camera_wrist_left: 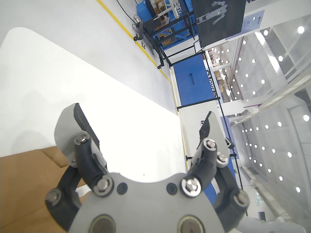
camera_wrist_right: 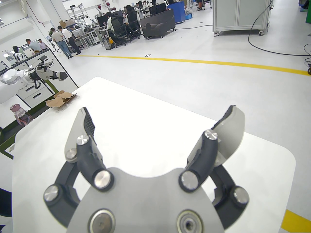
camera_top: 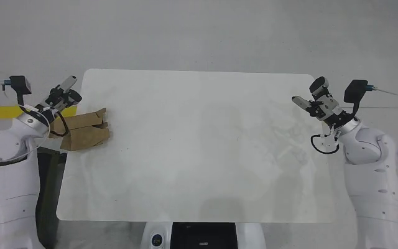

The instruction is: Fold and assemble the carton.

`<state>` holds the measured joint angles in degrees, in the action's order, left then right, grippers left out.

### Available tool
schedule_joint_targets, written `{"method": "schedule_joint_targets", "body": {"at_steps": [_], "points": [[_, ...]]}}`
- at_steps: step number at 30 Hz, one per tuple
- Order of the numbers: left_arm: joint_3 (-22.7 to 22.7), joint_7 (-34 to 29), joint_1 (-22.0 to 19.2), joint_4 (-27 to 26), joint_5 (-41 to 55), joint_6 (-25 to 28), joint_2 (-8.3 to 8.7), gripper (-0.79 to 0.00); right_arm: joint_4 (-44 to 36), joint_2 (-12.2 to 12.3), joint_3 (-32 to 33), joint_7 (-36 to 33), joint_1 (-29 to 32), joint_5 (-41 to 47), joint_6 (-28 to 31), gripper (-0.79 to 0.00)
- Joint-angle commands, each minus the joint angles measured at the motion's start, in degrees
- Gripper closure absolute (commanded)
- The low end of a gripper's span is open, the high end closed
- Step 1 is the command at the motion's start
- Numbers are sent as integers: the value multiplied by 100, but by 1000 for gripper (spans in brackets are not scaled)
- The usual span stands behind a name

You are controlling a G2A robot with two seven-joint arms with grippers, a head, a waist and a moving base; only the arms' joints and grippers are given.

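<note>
A brown cardboard carton (camera_top: 85,129) lies partly unfolded at the left edge of the white table (camera_top: 199,155), its flaps loose. The carton (camera_wrist_left: 24,183) shows beside my left gripper (camera_wrist_left: 143,120), which is open and empty, raised over the table's left edge. In the top view my left gripper (camera_top: 67,87) hangs just behind the carton. My right gripper (camera_top: 309,94) is open with nothing in it, above the table's far right corner. From the right wrist view my right gripper (camera_wrist_right: 158,120) faces across the table toward the distant carton (camera_wrist_right: 60,98) and the left gripper (camera_wrist_right: 46,65).
The table's broad middle (camera_top: 199,149) is bare white surface. A pink-lidded bottle (camera_wrist_right: 20,115) stands off the table beside its left side. Grey floor with a yellow line (camera_wrist_right: 194,61) surrounds the table.
</note>
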<state>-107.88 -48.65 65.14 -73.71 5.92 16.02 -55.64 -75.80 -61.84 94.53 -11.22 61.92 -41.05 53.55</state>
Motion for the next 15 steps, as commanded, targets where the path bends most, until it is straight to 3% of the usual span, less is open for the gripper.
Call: {"method": "schedule_joint_targets", "body": {"at_steps": [1,15], "points": [[-138,27,62,83,17,-38,27,-785,0,0,0,0,0,-1,0,-785],[-1146,701,277,991,473,-448,198,-785,0,0,0,0,0,-1,0,-785]]}}
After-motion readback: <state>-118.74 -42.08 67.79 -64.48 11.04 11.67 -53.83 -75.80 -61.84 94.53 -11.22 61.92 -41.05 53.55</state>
